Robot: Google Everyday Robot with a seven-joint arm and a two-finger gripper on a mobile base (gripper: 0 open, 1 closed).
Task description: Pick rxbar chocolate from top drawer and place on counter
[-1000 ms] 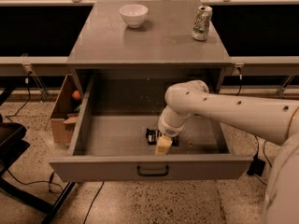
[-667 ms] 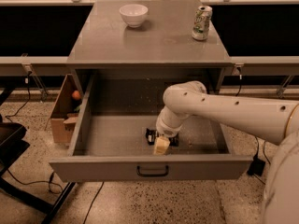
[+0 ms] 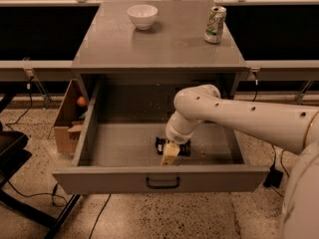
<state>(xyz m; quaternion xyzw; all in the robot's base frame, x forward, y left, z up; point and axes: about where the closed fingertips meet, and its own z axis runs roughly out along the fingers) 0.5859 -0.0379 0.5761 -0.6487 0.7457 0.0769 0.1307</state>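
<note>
Since rxbar chocolate [image 3: 159, 145] is small, flat and light, lift should be easy. Wrapper looks smooth, may slip. Bar could bend if squeezed hard. Best hold: pinch across narrow width, near middle. Bar lies flat on floor of top drawer [image 3: 99, 180], near front, about middle. Hand [image 3: 169, 156] sits right on bar, hiding part. Cannot tell if hand is loose or gripping. Tabletop [image 3: 164, 46] above carries bowl [image 3: 142, 16] and can [image 3: 215, 24].
</note>
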